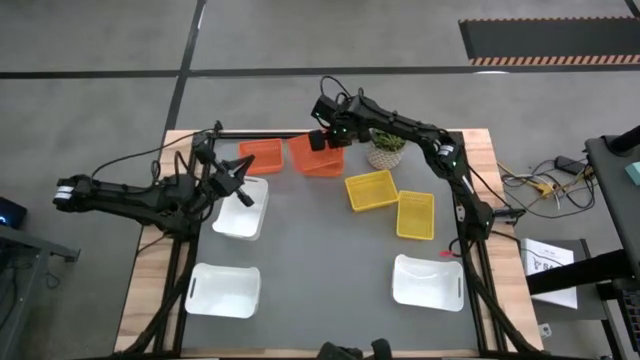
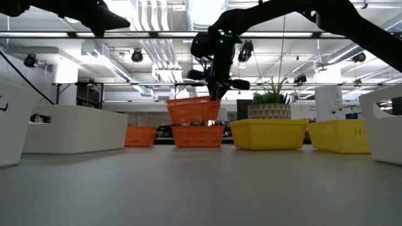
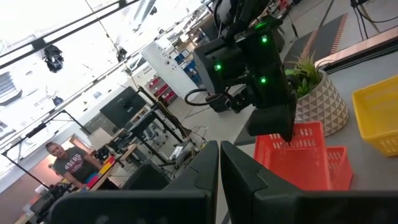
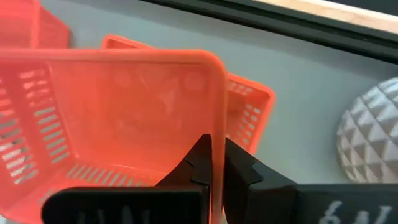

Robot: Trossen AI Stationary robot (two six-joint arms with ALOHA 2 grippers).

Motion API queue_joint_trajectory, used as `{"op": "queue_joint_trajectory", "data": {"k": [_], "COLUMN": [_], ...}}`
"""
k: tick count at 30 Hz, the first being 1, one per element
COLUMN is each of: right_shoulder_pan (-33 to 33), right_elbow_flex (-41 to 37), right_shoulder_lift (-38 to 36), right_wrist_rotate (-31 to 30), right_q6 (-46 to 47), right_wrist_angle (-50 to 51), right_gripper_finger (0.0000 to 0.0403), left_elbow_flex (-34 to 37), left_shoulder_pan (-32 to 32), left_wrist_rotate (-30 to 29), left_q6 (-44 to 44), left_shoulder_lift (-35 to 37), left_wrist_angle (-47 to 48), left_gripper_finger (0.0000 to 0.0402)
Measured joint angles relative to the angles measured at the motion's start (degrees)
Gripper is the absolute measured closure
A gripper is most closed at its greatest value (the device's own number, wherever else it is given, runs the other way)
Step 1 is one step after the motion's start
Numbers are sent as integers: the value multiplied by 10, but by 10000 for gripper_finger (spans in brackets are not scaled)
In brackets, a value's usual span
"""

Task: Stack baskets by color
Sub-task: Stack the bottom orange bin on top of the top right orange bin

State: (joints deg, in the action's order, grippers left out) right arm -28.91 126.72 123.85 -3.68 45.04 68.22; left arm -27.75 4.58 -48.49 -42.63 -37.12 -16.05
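I see the right gripper (image 1: 322, 140) at about 12 o'clock on the table, jaws pinching the rim of an orange basket (image 1: 316, 155), held lifted and tilted just over a second orange basket (image 2: 197, 135) that sits on the mat; in the right wrist view the fingers (image 4: 200, 163) clamp the thin wall of the held basket. A third orange basket (image 1: 262, 155) lies just beside them at 11 o'clock. All the baskets I can see into are empty.

Two yellow baskets: one (image 1: 371, 190) near center at 1 o'clock, the other (image 1: 416, 214) just beside it toward 3 o'clock, close together, can't tell if touching. Three white baskets: one (image 1: 241, 208) at 9 o'clock, one (image 1: 224, 290) at 7 o'clock, one (image 1: 428, 282) at 5 o'clock, well apart. That makes eight baskets visible.

The left gripper (image 1: 243, 192) hangs over the 9 o'clock white basket, jaws pressed together, holding nothing.

A potted plant (image 1: 385, 148) in a white faceted pot stands at 1 o'clock, near the held basket.

The surface is a grey mat (image 1: 330, 260) on a wooden table (image 1: 477, 160). Grey floor around, cables (image 1: 535, 180) at right. The room behind is a bright workshop with ceiling lights; a person (image 3: 65, 168) shows far back in the left wrist view.
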Motion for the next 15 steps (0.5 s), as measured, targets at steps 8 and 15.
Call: {"op": "queue_joint_trajectory", "data": {"k": [8, 15], "right_shoulder_pan": [-4, -13], "right_elbow_flex": [0, 0], "right_shoulder_lift": [-1, -1], "right_wrist_rotate": [-44, -53], "right_q6": [3, 19], "right_wrist_angle": [-5, -25], "right_gripper_finger": [394, 394], "left_elbow_flex": [0, 0], "left_shoulder_pan": [0, 0], "left_wrist_rotate": [0, 0], "left_q6": [0, 0], "left_shoulder_lift": [-1, -1], "left_wrist_angle": [0, 0], "left_gripper_finger": [401, 401]}}
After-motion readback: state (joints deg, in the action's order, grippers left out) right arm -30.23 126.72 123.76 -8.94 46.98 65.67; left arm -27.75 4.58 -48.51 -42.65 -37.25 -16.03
